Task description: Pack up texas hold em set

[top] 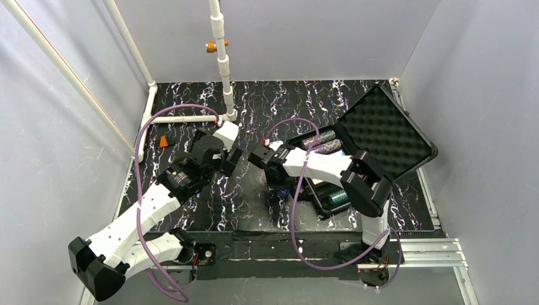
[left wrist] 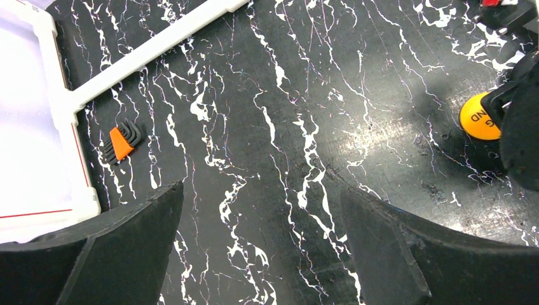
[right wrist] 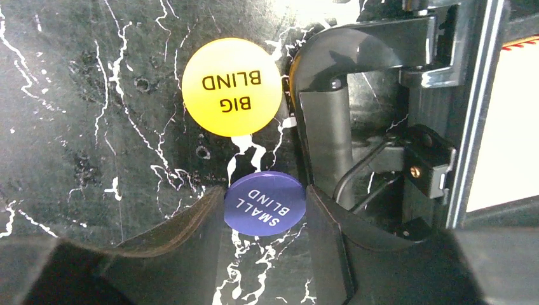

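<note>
The black case (top: 385, 130) lies open at the right, foam lid up, with chip stacks (top: 321, 139) inside. In the right wrist view my right gripper (right wrist: 265, 202) is shut on the blue "SMALL BLIND" button (right wrist: 265, 204), its fingers touching both edges, low over the mat. The yellow "BIG BLIND" button (right wrist: 231, 87) lies flat just beyond it, and also shows at the right edge of the left wrist view (left wrist: 478, 117). My left gripper (left wrist: 260, 206) is open and empty over bare mat, left of the yellow button. In the top view the two grippers, left (top: 231, 159) and right (top: 260, 155), nearly meet; the yellow button is hidden there, the blue one partly.
An orange-handled hex key set (left wrist: 121, 141) lies on the mat at the far left. A white pipe frame (left wrist: 152, 47) runs along the back left. The black case's handle and latched edge stand close to the right of my right fingers. White walls enclose the black marbled mat (top: 245, 197).
</note>
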Controlling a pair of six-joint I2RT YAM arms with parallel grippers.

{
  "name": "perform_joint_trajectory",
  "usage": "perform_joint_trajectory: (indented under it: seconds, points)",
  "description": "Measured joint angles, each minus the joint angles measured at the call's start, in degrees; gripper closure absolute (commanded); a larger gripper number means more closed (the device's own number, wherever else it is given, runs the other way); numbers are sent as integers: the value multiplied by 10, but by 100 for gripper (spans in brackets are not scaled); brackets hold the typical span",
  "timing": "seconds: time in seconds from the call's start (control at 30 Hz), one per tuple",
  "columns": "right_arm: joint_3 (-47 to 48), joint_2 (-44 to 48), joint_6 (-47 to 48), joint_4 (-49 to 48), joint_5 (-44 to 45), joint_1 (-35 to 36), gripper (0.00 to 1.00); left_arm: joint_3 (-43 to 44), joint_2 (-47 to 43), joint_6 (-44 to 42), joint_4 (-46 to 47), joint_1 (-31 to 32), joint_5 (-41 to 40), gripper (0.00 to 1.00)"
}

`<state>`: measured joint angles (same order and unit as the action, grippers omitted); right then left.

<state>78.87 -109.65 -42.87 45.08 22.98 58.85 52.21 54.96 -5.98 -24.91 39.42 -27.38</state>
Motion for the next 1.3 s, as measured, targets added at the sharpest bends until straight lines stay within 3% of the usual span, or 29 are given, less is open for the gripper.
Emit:
perform_joint_trajectory:
  seconds: [0.73,1.1,1.3]
  points:
    - [59,55,31,47,13,-9,57,-1,0,0,0,0,3,7]
    - [35,138,52,61,35,-77,57,-1,0,-2,0,0,10,7]
    - [2,180,58,59,24,-99,42,-1,5,-2,0,0,16,7]
